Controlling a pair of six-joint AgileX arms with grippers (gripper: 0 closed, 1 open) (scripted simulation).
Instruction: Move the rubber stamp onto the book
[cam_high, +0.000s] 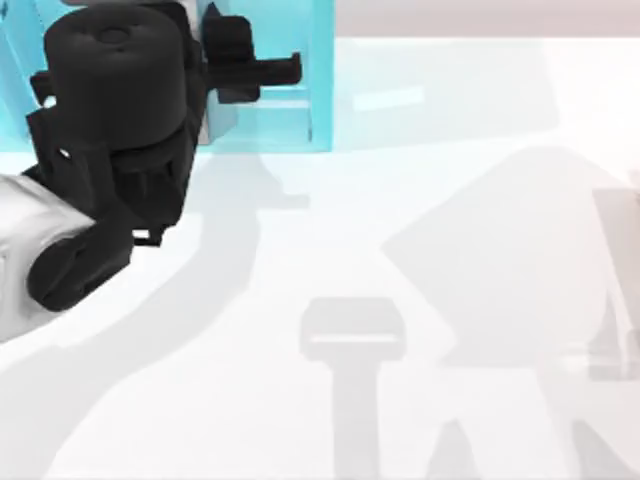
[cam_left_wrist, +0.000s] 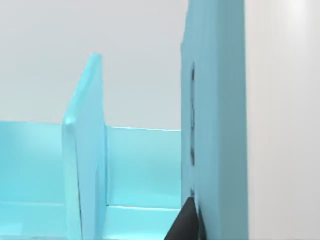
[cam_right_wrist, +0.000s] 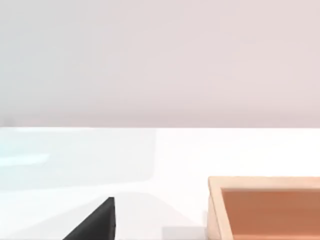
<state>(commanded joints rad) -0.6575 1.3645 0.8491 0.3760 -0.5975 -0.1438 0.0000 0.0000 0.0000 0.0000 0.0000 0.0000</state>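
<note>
Reaching over the turquoise shelf unit (cam_high: 300, 90), the left gripper (cam_high: 275, 68) hangs beside its right wall; I cannot tell its finger state. Stamp and book are unseen, so a blind descent could strike that wall. Beyond sits a wooden tray (cam_right_wrist: 265, 207).

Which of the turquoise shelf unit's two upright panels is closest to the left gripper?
The thick turquoise end wall: the left gripper sits right beside it, while the thin divider stands farther off. The right gripper hangs elsewhere.
</note>
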